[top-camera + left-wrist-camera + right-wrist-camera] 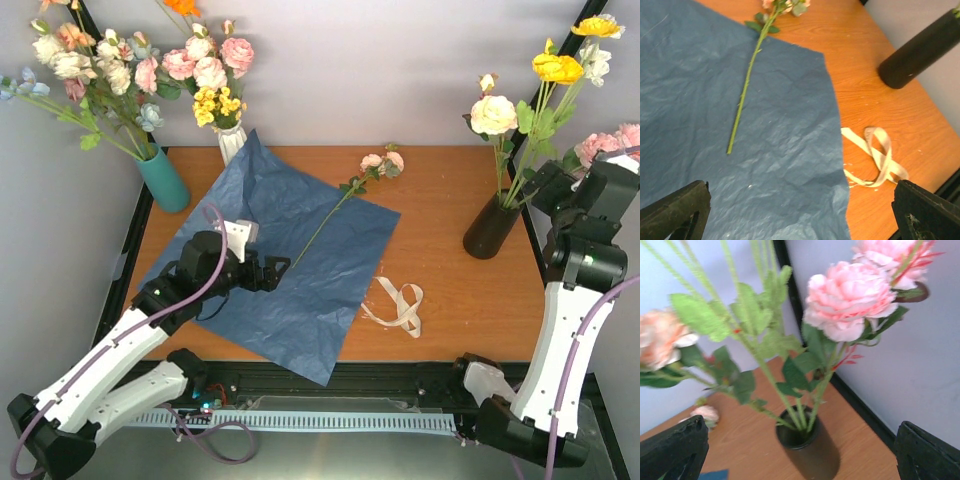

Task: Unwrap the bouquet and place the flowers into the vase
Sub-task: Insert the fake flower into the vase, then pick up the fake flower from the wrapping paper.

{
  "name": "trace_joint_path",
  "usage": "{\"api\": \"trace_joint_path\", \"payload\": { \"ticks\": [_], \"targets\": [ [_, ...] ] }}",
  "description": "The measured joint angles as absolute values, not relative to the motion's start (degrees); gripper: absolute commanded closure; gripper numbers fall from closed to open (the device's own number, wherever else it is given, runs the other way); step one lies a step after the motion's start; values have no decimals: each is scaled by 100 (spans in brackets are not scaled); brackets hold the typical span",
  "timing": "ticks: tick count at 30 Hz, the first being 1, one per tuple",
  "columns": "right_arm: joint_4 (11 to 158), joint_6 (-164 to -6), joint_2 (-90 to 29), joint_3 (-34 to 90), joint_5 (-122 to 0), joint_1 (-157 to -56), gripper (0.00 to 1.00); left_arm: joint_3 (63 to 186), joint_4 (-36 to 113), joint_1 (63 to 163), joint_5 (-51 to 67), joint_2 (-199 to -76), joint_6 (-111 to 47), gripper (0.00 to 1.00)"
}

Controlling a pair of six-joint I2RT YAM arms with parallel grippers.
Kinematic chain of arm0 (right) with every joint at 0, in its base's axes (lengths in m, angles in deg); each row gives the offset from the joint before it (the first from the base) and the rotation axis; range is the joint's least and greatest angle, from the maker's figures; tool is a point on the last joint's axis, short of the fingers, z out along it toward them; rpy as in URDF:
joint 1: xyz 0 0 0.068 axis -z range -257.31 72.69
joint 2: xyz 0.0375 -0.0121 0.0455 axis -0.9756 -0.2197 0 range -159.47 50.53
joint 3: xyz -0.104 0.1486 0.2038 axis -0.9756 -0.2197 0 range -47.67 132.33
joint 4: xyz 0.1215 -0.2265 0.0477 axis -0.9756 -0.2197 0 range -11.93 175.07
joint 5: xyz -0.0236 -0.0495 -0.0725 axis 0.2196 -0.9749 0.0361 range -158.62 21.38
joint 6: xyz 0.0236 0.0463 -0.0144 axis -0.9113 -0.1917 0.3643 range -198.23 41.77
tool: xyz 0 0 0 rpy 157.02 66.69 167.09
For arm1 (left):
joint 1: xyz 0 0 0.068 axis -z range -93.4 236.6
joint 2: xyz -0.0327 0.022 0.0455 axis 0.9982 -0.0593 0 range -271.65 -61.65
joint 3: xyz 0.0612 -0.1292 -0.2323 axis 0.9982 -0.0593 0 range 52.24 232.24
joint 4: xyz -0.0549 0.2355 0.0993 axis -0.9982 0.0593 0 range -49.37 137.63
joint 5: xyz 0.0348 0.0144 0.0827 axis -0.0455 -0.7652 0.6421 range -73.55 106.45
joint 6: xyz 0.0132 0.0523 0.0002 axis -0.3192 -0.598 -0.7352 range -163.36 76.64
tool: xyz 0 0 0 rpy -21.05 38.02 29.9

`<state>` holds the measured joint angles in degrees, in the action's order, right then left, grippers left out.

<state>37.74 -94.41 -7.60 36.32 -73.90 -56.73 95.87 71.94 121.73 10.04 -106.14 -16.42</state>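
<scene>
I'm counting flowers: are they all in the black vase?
No, one pink flower lies on the blue paper, apart from the vase.

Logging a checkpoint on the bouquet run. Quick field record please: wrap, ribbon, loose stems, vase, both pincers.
paper: blue sheet, spread flat on table
ribbon: loose on table, right of paper
loose flower: one pink stem lying across paper, bloom past its far edge
vase: dark, upright, far right, holds several flowers
left pincer: open, empty, over paper
right pincer: open, empty, above vase
</scene>
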Motion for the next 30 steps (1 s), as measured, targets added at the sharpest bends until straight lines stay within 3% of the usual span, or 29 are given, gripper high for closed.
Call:
{"api": "trace_joint_path", "payload": {
  "ticks": [8, 15, 22, 30],
  "targets": [
    [4021, -9754, -128, 3171, -5630, -5673, 0, 10368, 6995, 12173, 584, -11373, -2298, 1],
    [4340, -10010, 305, 2130, -4513, -5997, 0, 11646, 7139, 12173, 660, -13292, -2990, 2],
    [4541, -10029, 469, 1300, -4380, -6759, 0, 12894, 7570, 12134, 829, -14981, -3581, 6],
    [4952, -10274, 493, 487, -5053, -8711, 0, 14138, 7812, 11784, 680, -16494, -3926, 21]
  ]
}}
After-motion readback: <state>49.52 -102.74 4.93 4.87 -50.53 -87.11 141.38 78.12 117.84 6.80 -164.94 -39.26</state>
